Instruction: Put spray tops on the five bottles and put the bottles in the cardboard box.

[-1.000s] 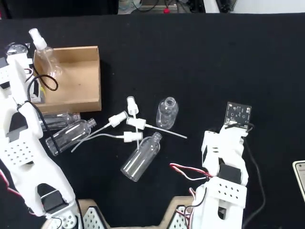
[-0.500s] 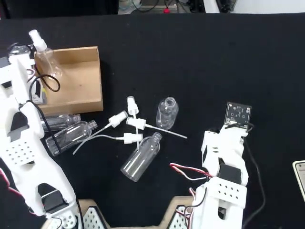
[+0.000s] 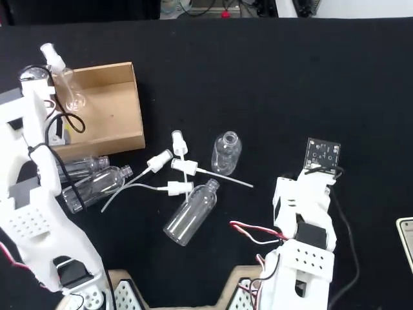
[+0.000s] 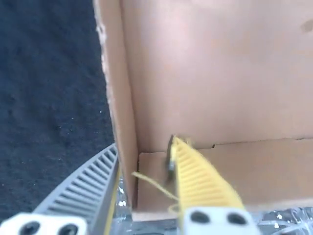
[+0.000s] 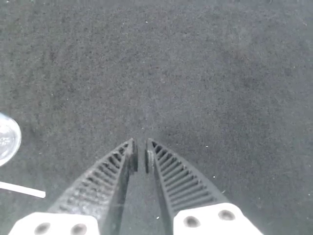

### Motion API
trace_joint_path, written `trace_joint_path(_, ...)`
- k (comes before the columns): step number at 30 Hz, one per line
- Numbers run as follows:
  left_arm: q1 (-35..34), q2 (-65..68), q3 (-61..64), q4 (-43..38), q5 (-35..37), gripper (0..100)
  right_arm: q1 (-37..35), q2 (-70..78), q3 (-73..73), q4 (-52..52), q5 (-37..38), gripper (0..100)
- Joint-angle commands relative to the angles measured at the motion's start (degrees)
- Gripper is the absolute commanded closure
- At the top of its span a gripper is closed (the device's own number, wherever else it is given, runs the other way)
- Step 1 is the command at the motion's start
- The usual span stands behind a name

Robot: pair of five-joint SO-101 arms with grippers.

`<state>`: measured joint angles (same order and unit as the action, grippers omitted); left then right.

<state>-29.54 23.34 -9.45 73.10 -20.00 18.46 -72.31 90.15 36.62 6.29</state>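
The cardboard box [image 3: 106,106] lies at the table's far left, turned slightly askew. A clear bottle with a spray top [image 3: 63,79] leans in its far left corner. My left gripper [image 3: 57,132] [image 4: 143,144] is open and straddles the box's left wall [image 4: 120,122], grey finger [image 4: 93,188] outside, yellow finger [image 4: 198,183] inside. Two uncapped bottles [image 3: 80,166] [image 3: 97,186] lie below the box. Another lies at centre [image 3: 191,212] and a shorter bottle [image 3: 226,152] beside it. Several loose spray tops [image 3: 175,165] lie between them. My right gripper [image 5: 140,149] is shut on nothing above bare cloth.
The black cloth [image 3: 290,77] covers the table, open at the far right. The right arm's white body [image 3: 303,219] sits at the near right with a small circuit board [image 3: 321,154] on it. A bottle's edge [image 5: 7,137] and a dip tube [image 5: 22,191] show in the right wrist view.
The box has slid right and rotated, its near right corner swinging toward the centre. The left arm shifted right with it, and the capped bottle moved along. The right arm has not moved.
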Motion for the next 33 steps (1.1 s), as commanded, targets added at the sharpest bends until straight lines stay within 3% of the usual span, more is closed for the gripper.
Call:
trace_joint_path(1,0.2,-6.0,0.7,-3.0,0.6,77,0.6,-1.4,-0.2,-1.6,0.5,95.6)
trace_joint_path(4,-0.8,-5.9,-0.9,-3.1,0.6,72,0.6,-1.4,-0.2,-1.6,0.5,95.6)
trace_joint_path(13,-4.5,-6.3,-7.4,-1.6,0.8,73,0.6,-1.4,-0.2,-1.6,0.5,95.6)
trace_joint_path(22,-4.0,-6.3,-25.2,17.5,7.1,73,0.5,-1.4,-0.2,-1.6,0.5,95.6)
trace_joint_path(27,3.3,-6.3,-27.6,27.5,7.6,73,0.5,-1.4,-0.2,-1.6,0.5,95.6)
trace_joint_path(33,11.7,-6.3,-25.3,27.6,9.1,73,0.7,-1.4,-0.2,-1.6,0.5,95.6)
